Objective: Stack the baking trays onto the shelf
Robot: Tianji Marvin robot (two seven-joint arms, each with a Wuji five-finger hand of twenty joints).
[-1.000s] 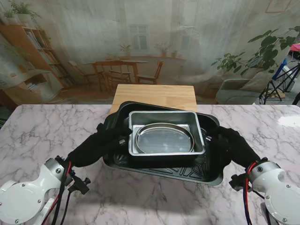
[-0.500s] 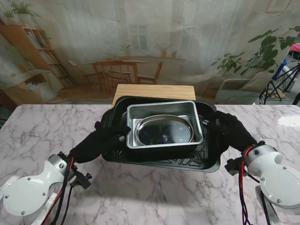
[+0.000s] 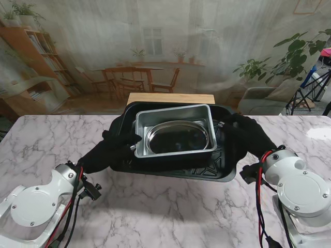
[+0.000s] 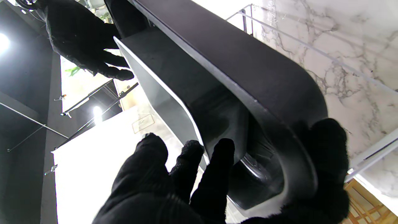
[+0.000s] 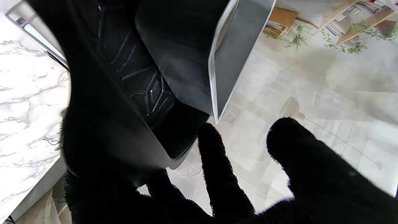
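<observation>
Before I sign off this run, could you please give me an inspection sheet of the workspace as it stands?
Surface: white marble table, bare where visible.
Job's things: black tray carried off the table, holding a silver pan with a round tin inside; wooden shelf just beyond, its top mostly hidden by the tray.
Clutter: nothing seen.
Grippers: left hand grips the tray's left end, right hand its right end; both gloved black.
Cables: red and black wires at the left wrist and right wrist, clear of the tray.
Surroundings: printed room backdrop; tripod at far right.
</observation>
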